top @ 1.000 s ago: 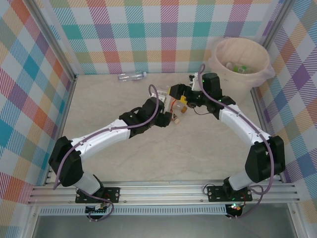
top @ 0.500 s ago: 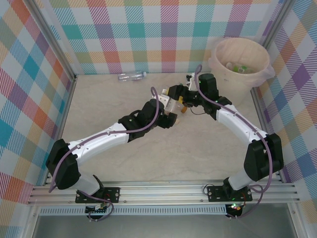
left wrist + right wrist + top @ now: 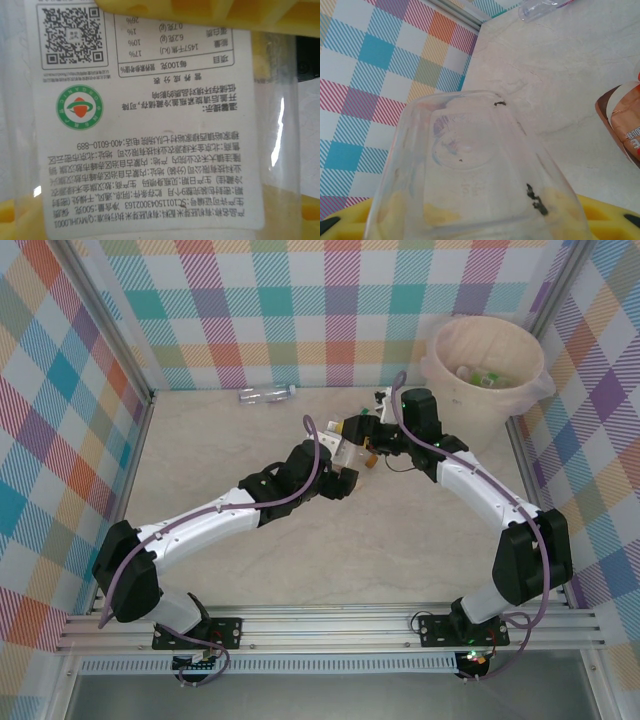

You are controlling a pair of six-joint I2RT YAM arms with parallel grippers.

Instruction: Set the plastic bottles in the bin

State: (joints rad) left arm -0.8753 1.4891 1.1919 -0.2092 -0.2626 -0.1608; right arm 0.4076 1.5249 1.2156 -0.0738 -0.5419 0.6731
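top external view has the clear bottle (image 3: 348, 450) near the bin (image 3: 436, 362), on its left, clamped across the label by the left gripper (image 3: 338, 466), seemingly for handover to the right gripper (image 3: 362, 434), whose jaws straddle its base, though i cannot tell if they grip.

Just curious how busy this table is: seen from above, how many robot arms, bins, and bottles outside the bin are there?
Robot arms: 2, left arm and right arm
Bin: 1
Bottles outside the bin: at least 3, far-wall bottle, held bottle between left claw and right claw, and bottle on the table under the right claw
Total: at least 6
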